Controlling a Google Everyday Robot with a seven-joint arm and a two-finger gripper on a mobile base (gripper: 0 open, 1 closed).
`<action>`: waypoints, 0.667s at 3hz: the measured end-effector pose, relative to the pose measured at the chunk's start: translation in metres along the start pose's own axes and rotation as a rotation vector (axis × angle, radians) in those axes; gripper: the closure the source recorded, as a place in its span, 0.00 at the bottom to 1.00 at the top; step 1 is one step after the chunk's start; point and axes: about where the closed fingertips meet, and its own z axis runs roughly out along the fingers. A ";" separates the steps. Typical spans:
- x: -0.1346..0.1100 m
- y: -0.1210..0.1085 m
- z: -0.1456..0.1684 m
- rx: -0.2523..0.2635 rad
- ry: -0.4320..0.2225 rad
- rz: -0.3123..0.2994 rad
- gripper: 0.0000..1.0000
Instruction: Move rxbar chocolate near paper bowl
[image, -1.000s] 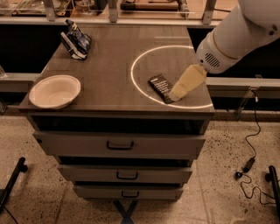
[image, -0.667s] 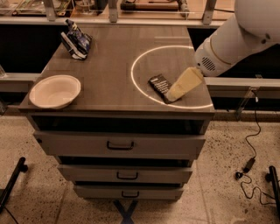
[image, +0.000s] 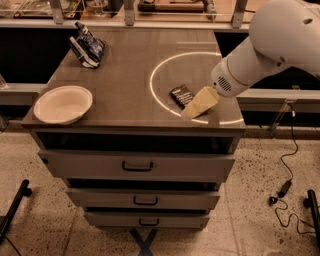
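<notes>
Flat black-wrapped rxbar chocolate (image: 181, 95) near counter's (image: 125, 75) front right corner, cream gripper (image: 190, 113) at its edge, jaws' state unclear, round off-white paper bowl (image: 62, 104) front left.

no text legible on rxbar chocolate (image: 181, 94), jaws at its right edge

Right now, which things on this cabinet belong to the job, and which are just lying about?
In the job: rxbar chocolate, front right; paper bowl, front left corner; gripper, low, close beside the bar on its right.
Just lying about: blue-and-white snack bag, back left of the cabinet top.
</notes>
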 end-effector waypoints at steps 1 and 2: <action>-0.003 0.006 0.018 -0.022 0.014 0.014 0.00; -0.006 0.010 0.030 -0.039 0.018 0.020 0.13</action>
